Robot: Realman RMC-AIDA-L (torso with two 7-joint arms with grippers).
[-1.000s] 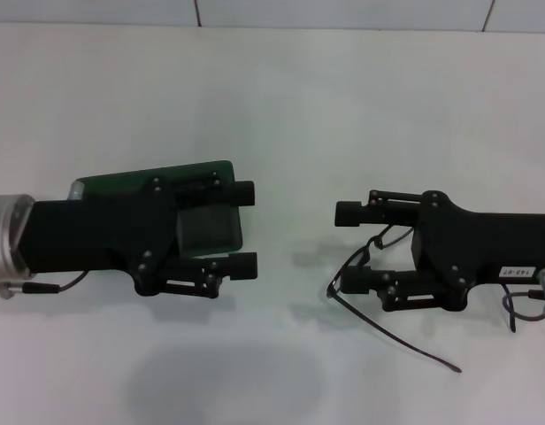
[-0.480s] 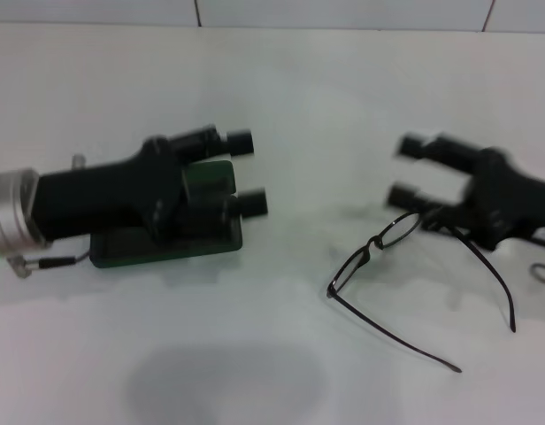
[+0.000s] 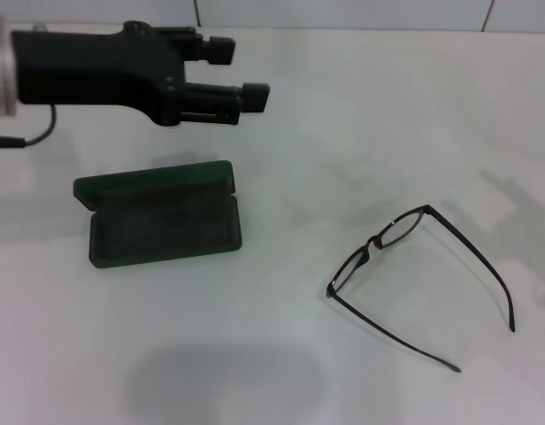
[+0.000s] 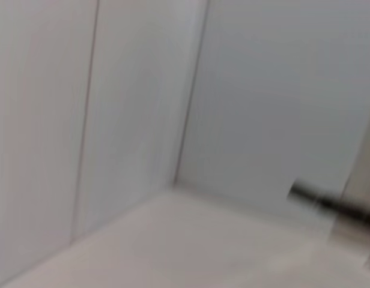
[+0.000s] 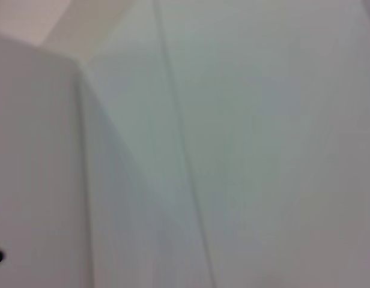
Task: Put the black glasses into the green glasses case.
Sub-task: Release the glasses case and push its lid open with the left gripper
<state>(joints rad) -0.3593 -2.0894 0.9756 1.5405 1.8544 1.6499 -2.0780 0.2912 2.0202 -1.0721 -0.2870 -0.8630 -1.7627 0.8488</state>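
The left gripper (image 3: 240, 69) is seen in the head view, raised above the far left part of the table (image 3: 281, 133); its two fingers are apart with a clear gap between them, and nothing is held. It is judged that the arm is kept high and away so that the working area below is left free. Below the gripper and nearer to the robot, well apart from it, the case (image 3: 162, 223) is found lying open on the table. The lid is folded back on the far side, so that the dark green lining of the tray faces up, which is the position needed for something to be laid in from above. Nothing is seen inside the case. Farther out, to the right of the gripper and nearer to the robot, the glasses (image 3: 405, 266) are lying on the table, well apart from the case. The temples are unfolded and spread toward the right and the near side, and the lenses are turned toward the case. In this state the glasses are judged too spread out for the tray, so the temples would probably need to be folded or the frame placed with care. Only a fingertip of the right gripper is shown, at the left edge of the right wrist view, and the wrist views show pale walls, some table top and dark gripper fingertips. The task is judged not yet done.
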